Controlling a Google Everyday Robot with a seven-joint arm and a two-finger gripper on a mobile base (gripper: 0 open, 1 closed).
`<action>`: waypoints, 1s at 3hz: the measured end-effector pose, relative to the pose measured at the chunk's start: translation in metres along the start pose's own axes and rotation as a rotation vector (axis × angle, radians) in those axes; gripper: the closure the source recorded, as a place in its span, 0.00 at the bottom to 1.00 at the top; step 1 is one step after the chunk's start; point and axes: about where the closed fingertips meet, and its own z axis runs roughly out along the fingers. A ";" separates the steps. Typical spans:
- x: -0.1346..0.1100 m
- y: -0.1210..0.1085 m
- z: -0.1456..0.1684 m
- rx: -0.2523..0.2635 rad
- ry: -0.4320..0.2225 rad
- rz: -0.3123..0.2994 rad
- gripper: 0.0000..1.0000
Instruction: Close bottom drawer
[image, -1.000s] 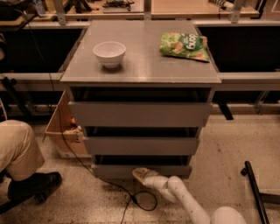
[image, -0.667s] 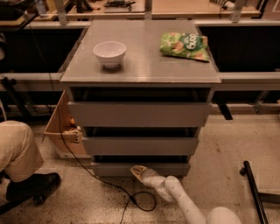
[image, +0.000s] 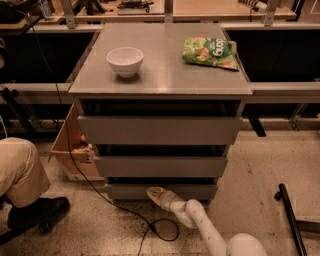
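Bottom drawer (image: 125, 191) front nearly flush, tray out of sight, claw (image: 158, 196) at its lower edge, grip indiscernible.

A bowl (image: 124, 61) sits on the left of the cabinet top (image: 160, 82), with a snack bag (image: 210, 52) on the right rear part, well apart from it. Below the top, three drawer fronts are stacked: the top drawer (image: 160, 130), the middle drawer (image: 160, 166) and, lowest, the bottom drawer (image: 165, 191). The gripper (image: 156, 195) lies low at the front of the bottom drawer, left of its middle, and the arm (image: 205, 231) runs back from it to the lower right. A cardboard box (image: 72, 150) stands left of the cabinet. A cable (image: 150, 222) trails over the floor in front. A person's leg (image: 20, 170) is at the far left.
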 end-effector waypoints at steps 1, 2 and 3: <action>0.002 -0.012 -0.027 -0.020 0.021 -0.011 1.00; 0.007 0.001 -0.105 -0.095 0.134 -0.034 1.00; 0.005 0.035 -0.146 -0.183 0.207 -0.024 1.00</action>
